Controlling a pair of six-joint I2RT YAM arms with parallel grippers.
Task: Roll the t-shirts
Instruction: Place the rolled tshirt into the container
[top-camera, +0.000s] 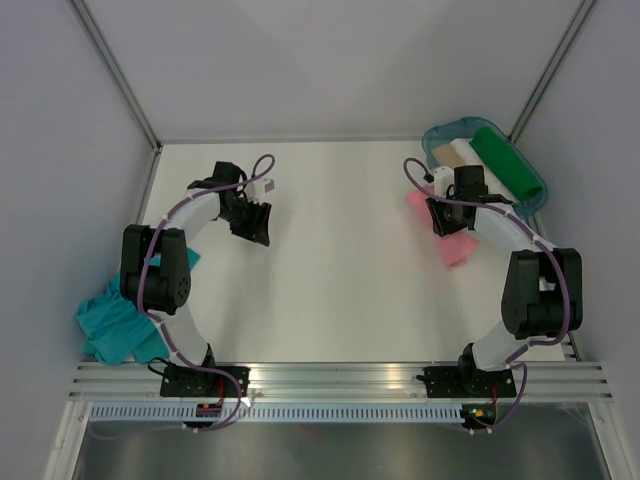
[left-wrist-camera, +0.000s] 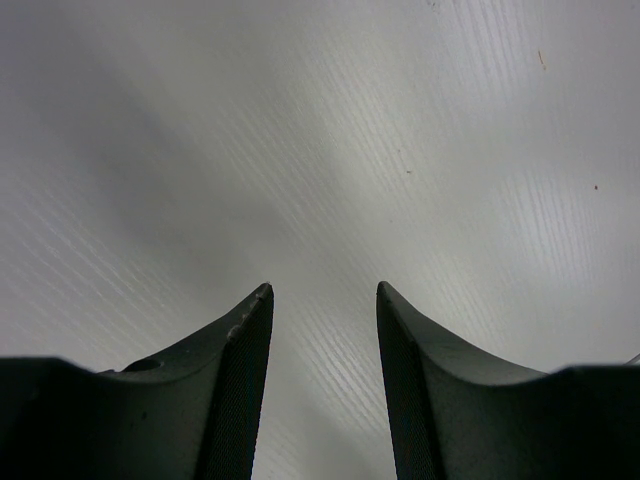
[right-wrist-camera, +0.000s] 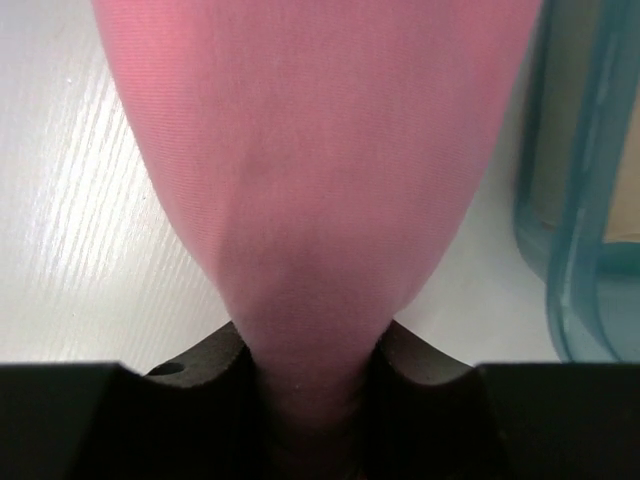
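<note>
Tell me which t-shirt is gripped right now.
The salmon-pink t-shirt, pinched in the right gripper beside the tray; the teal t-shirt lies crumpled at far left, ungripped.

Both arms reach forward with elbows bent, left hand (left-wrist-camera: 324, 300) parted and empty, right hand (top-camera: 448, 222) clamped.

Open table (top-camera: 350, 250) is left across the middle; the far right is blocked by the tray (top-camera: 430, 140) and the pink t-shirt (top-camera: 455, 250) beside it.

White table (top-camera: 340, 260); pink tee (top-camera: 455, 248), teal tee (top-camera: 115, 325), tray (top-camera: 430, 138).
</note>
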